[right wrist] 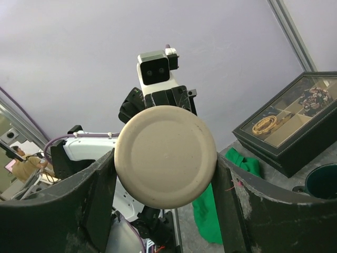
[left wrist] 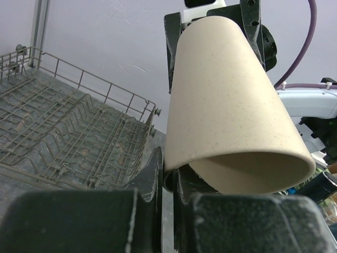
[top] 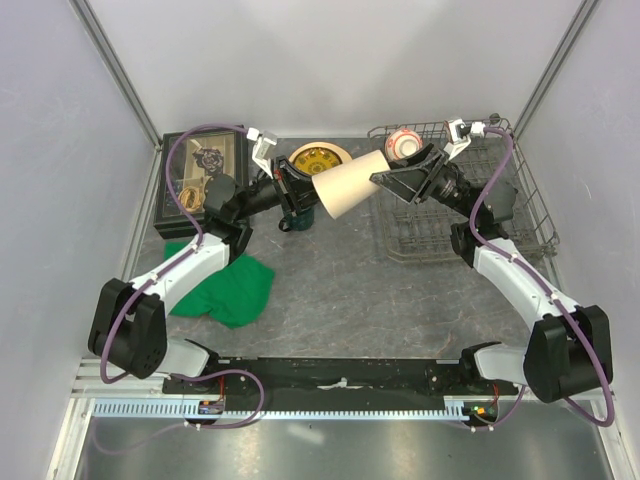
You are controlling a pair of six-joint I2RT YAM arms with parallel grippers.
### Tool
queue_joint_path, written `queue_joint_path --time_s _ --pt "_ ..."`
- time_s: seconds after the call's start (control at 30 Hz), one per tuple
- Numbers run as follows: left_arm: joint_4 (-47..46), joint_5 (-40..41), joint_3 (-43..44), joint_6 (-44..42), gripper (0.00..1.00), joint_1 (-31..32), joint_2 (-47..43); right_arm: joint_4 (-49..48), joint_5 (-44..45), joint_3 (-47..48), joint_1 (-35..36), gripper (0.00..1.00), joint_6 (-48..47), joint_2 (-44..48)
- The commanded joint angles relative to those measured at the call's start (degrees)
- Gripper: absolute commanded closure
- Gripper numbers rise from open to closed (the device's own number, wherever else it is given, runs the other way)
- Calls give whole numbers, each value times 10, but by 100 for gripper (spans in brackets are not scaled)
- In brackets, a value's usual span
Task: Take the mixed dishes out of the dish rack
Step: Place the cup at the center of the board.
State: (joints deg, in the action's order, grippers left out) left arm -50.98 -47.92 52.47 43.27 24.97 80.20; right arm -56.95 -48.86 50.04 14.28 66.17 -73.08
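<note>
Holding a beige handleless tapered cup (top: 345, 185) sideways in mid-air, shared between both claws. Left claw (top: 308, 190) is pinched tight on the cup's rim wall. Right claw (top: 388, 178) grips the cup's round base, one finger on each side. Grey wire dish rack (top: 440, 245) sits beneath and behind the right claw, with a small red-and-white patterned bowl (top: 403, 143) just beyond it. Dark green mug (top: 297, 218) stands on the desk (top: 350, 290) beside the left claw.
</note>
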Motion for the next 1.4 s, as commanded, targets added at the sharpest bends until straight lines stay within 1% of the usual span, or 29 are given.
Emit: queue_joint_path --time_s 0.0,0.03,0.1,0.13,0.17,0.4,0.57,0.67,0.7,0.77,0.8,0.83,0.87,0.9,0.93,1.0,1.03,1.07,1.1,1.13,1.17,1.2,1.23,1.27,1.3,1.37 --pt "-18 -7 26 37 98 5 -1 12 -13 -3 7 25 -55 18" --pt "-17 -8 26 33 99 4 -4 18 -12 -4 8 20 -60 22" --pt "-12 -9 27 28 98 4 -7 44 -7 -5 7 13 -77 27" --pt "-4 -10 27 21 98 3 -13 52 -4 -7 8 5 -83 33" --pt "-2 -9 27 18 99 2 -15 59 -2 -9 7 2 -89 36" --pt "19 -4 23 11 98 -22 -36 105 7 -7 6 2 -119 53" --pt "20 3 12 13 98 -49 -49 107 5 -8 -4 2 -117 60" --pt "35 -1 21 9 99 -70 -47 108 1 -11 -7 2 -119 66" --pt "63 -6 33 2 98 -77 -45 111 0 -11 -7 2 -121 69" --pt "109 -7 51 -39 99 -79 -39 119 -3 -13 -7 2 -138 75" --pt "193 -5 83 -63 98 -79 -34 131 -4 -13 -7 2 -145 81" --pt "240 -2 105 -118 99 -79 -20 139 -5 -12 -7 2 -153 85" --pt "290 3 130 -148 99 -79 -9 148 -6 -10 -7 2 -173 87" --pt "357 23 188 -182 98 -79 3 175 -10 -3 -7 2 -185 91" --pt "439 32 213 -233 99 -80 15 192 -12 2 -7 2 -198 93" --pt "502 56 274 -272 98 -79 50 224 -11 11 -7 2 -224 98" --pt "554 63 293 -301 98 -79 64 232 -12 14 -7 2 -230 101" --pt "576 77 314 -313 99 -79 88 239 -12 16 -7 2 -235 101" --pt "598 80 356 -324 98 -80 105 254 -11 21 -7 2 -249 105" --pt "629 85 381 -352 98 -78 121 262 -11 23 -7 2 -256 106" --pt "680 92 406 -365 99 -78 136 271 -10 25 -7 2 -265 108" --pt "712 105 458 -379 99 -77 173 290 -10 30 -7 2 -273 111" --pt "735 113 482 -403 99 -77 190 300 -9 32 -7 2 -292 113" --pt "785 127 508 -416 98 -77 211 310 -6 35 -8 2 -300 115" --pt "806 134 555 -427 99 -75 245 328 -4 38 -8 2 -309 118" --pt "858 152 608 -467 98 -71 287 344 -1 41 -8 2 -331 123"
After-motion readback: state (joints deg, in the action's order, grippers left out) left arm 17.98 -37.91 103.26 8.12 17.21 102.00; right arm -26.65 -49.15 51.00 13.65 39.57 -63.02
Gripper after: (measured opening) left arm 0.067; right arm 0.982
